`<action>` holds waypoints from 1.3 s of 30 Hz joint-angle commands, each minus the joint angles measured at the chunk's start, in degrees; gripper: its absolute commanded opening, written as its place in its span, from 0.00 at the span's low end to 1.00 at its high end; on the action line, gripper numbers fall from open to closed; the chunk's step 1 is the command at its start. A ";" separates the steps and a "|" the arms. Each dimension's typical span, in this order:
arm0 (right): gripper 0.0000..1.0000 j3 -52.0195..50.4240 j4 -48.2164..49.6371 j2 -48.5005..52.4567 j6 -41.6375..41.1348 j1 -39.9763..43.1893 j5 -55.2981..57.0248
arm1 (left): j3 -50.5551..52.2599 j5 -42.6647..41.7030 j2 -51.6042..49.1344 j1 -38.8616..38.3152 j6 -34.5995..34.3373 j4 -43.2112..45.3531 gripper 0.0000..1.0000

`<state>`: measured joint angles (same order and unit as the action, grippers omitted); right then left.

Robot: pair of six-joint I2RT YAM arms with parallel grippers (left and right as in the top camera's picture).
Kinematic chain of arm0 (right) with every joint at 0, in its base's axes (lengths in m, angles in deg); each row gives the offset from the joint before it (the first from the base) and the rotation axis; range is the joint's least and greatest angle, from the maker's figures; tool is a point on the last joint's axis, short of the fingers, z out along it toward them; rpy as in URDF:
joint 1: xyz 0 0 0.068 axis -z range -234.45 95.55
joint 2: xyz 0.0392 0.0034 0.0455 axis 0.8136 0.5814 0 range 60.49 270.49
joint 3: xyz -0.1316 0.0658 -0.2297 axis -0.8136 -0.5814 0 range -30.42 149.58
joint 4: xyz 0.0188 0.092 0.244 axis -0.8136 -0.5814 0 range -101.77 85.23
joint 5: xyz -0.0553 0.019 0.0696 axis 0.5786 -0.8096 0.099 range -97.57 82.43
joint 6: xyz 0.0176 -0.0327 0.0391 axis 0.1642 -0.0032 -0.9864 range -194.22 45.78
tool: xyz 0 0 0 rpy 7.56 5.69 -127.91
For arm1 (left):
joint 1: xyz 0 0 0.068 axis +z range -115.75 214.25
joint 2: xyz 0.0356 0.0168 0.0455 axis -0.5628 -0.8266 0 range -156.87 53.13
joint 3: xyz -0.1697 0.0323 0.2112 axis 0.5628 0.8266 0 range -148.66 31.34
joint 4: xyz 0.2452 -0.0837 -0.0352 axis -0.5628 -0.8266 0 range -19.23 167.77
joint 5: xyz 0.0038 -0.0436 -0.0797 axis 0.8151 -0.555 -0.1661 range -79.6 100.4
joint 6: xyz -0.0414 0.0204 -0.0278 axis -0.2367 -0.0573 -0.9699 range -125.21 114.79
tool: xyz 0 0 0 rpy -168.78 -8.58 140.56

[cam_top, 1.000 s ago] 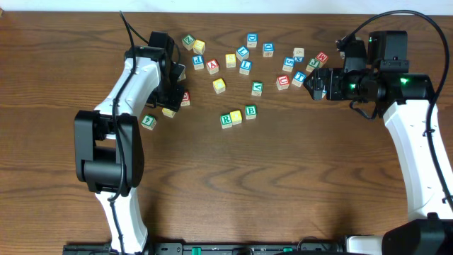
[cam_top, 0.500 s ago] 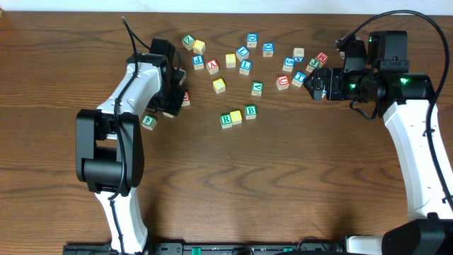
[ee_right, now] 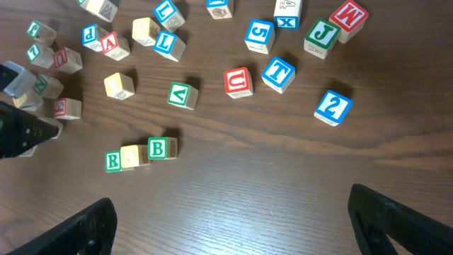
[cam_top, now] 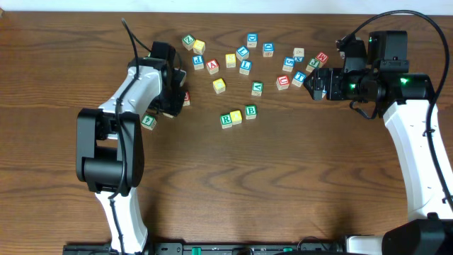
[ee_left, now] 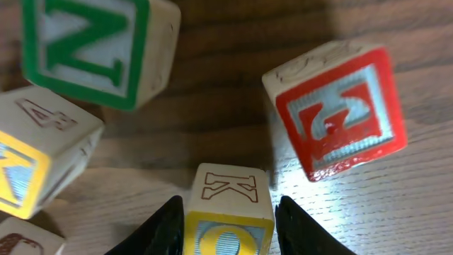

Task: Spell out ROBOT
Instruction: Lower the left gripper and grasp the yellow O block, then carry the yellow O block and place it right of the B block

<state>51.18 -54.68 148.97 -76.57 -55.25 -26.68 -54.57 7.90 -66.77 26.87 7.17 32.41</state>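
Table [cam_top: 297,177] of dark wood is spanned by two white arms. The left arm [cam_top: 131,92] is bent toward the left end of the cube scatter, and the right arm [cam_top: 414,120] toward its right end.

The left gripper [ee_left: 229,204] is lowered over the K cube [ee_left: 228,185], a yellow-faced cube with K on its side. This cube is flanked closely by both fingers [ee_left: 164,227]; whether it is pinched cannot be told. The right gripper [cam_top: 316,83] is spread wide, with nothing between its fingers.

In the middle of the table, well apart from both grippers, a close row is formed by R [cam_top: 226,120], a yellow cube [cam_top: 236,117] and B [cam_top: 250,111]. T [cam_top: 299,76], blue-framed, is found just beside the right gripper, among the scattered cubes.

In the left wrist view, an N cube [ee_left: 85,49] in green is seen beyond the K cube to the left and a red cube [ee_left: 336,113] beyond it to the right. Neither is touched by the K cube.
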 commanded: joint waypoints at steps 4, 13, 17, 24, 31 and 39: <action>0.99 1.16 -0.07 0.02 0.28 0.72 -0.35 | 0.59 -0.09 -0.66 -0.09 -0.72 0.72 0.35; 0.99 1.16 -0.07 0.02 0.28 0.72 -0.35 | -2.73 -0.07 1.70 -0.09 -5.73 -0.61 0.26; 0.99 1.16 -0.07 0.02 0.28 0.72 -0.35 | -2.73 -0.09 4.72 -0.28 -7.80 -0.57 0.26; 0.99 1.16 -0.07 0.02 0.28 0.72 -0.35 | -2.73 -0.09 12.13 -4.59 -17.70 2.47 0.26; 0.99 1.16 -0.07 0.02 0.28 0.72 -0.35 | -2.73 -0.09 12.68 -16.06 -31.41 8.70 0.26; 0.99 1.16 -0.07 0.02 0.28 0.72 -0.35 | -2.71 0.63 6.97 -29.20 -40.26 15.41 0.27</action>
<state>51.18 -54.68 148.97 -76.57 -55.25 -26.68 -56.74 7.64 -56.98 0.45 -27.48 46.74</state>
